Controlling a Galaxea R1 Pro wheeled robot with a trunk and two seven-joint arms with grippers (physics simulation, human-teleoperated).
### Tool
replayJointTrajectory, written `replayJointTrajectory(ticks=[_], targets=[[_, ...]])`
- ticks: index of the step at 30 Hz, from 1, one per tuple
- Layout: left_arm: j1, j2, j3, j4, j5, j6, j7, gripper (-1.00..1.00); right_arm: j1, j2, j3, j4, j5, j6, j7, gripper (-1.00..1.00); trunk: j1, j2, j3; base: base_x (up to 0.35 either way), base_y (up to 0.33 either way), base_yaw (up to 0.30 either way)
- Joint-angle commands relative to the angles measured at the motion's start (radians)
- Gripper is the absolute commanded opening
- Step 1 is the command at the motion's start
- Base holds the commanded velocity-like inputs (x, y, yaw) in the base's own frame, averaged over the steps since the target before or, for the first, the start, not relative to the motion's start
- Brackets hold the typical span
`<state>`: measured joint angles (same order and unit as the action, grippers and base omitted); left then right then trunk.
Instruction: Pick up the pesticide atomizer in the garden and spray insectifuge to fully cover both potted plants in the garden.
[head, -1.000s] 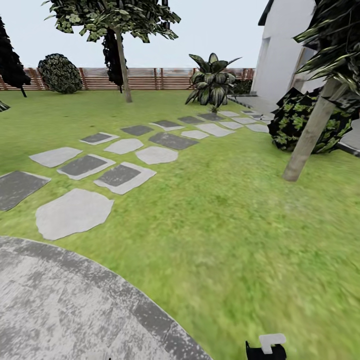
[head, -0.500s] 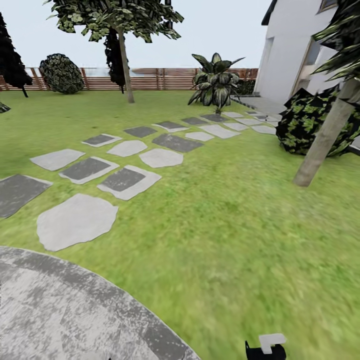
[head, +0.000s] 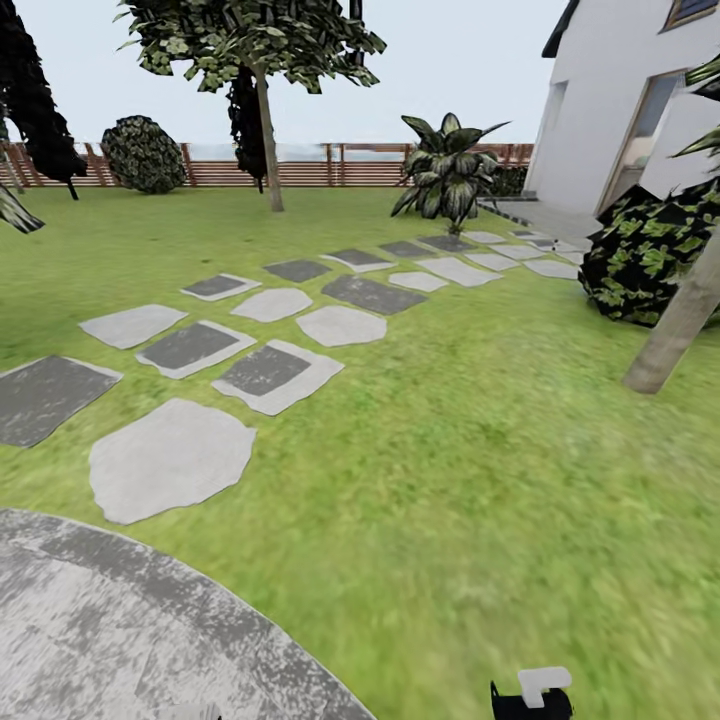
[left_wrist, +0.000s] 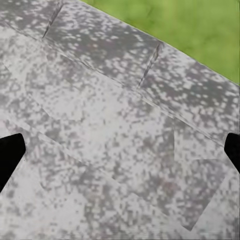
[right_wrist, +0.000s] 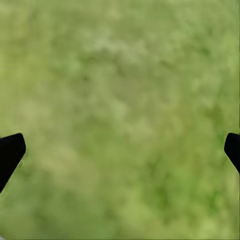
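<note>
I am on the garden lawn (head: 480, 480), and the pesticide atomizer and both potted plants are out of view. My left gripper (left_wrist: 120, 155) hangs open over the round grey gravelly patio (left_wrist: 100, 115), its dark fingertips (left_wrist: 10, 155) far apart with nothing between them. My right gripper (right_wrist: 120, 155) is open too, over bare grass (right_wrist: 120, 100), holding nothing. A black and white piece of my right arm (head: 532, 694) pokes in at the bottom edge of the head view.
Irregular grey stepping slabs (head: 260, 370) run from the patio (head: 110, 630) toward a white house (head: 620, 110). A spiky striped agave (head: 448, 178) stands by the brown slatted fence (head: 330, 165). A tree (head: 262, 110) rises at the back, and a palm trunk (head: 680, 320) and a dark bush (head: 650, 255) stand at the right.
The whole head view has shifted: the slabs, trees, agave and house have slid to the right and slightly down, so the camera has turned left. The arm piece at the bottom stays put.
</note>
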<state>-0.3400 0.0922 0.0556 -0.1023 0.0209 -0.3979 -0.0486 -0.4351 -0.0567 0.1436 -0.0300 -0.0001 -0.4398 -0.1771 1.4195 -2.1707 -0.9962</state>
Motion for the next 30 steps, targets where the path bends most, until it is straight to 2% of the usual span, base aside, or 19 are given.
replayJointTrajectory(ticks=[1,30], targets=[[-0.001,0.000,0.005,0.001,0.002,-0.002,-0.005,1.00,-0.001,0.000,0.008,0.001,0.000,-0.002,-0.007,1.00,0.000,0.000,-0.001,0.283,0.204,0.001],[0.000,0.000,0.005,0.001,0.002,-0.002,-0.005,1.00,-0.001,0.000,0.008,0.001,0.002,-0.001,-0.007,1.00,0.000,0.000,0.009,0.286,0.198,0.000]])
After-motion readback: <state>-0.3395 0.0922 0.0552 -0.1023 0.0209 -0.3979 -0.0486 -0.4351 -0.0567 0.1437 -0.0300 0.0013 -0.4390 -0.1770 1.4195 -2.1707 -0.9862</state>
